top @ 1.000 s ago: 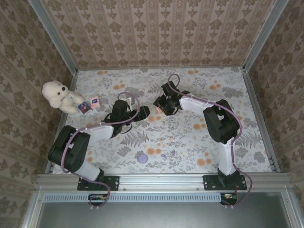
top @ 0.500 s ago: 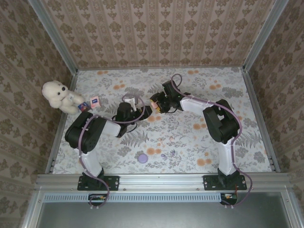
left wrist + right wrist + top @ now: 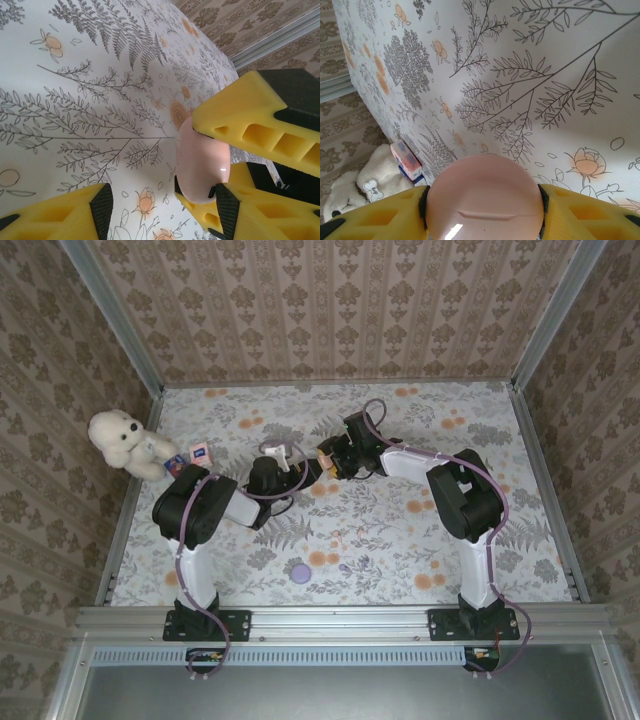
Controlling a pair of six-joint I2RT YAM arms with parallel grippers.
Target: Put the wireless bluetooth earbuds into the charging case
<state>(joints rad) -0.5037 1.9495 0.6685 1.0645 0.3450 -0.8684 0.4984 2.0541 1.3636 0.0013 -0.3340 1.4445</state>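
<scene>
Pink charging case point(image 3: 485, 197) clamped in right gripper point(image 3: 326, 456); left gripper point(image 3: 303, 471), jaws apparently apart, reaches beside it.

A robot test cell dressed up as a home rather than a real room — bare aluminium framing point(image 3: 340, 620) carries a left arm point(image 3: 190, 512) and a right arm point(image 3: 465, 502), while damask wallpaper point(image 3: 330, 310), a flowered table cover point(image 3: 400, 540) and a plush bear point(image 3: 122, 440) (at the table's left edge) supply the domestic look.

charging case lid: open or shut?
Shut. The pink charging case, clamped in the right pincer, shows just a thin closed seam; no lid raised.
</scene>
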